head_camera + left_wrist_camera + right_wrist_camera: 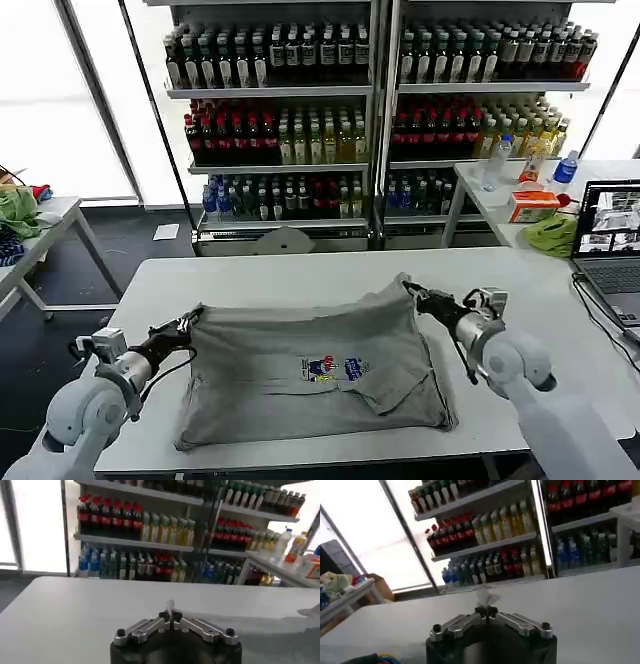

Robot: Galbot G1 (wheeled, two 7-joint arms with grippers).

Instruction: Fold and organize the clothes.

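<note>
While I watch from the head camera, both arms reach in from the near edge of the worktop (300,275). My left pincer (188,324) is pinched tight on the shirt's (290,350) far left corner, and my right pincer (412,291) is clamped on its far right corner, which is lifted a little off the surface. Each wrist camera shows its own fingers pressed together with a sliver of pale cloth between the tips: left (170,615), right (486,611). That grey shirt lies spread across the middle of the worktop, its small coloured print (333,368) facing up, and a fold of fabric lies over its near right part. Beyond the worktop stand shelves (370,90) of bottles.
</note>
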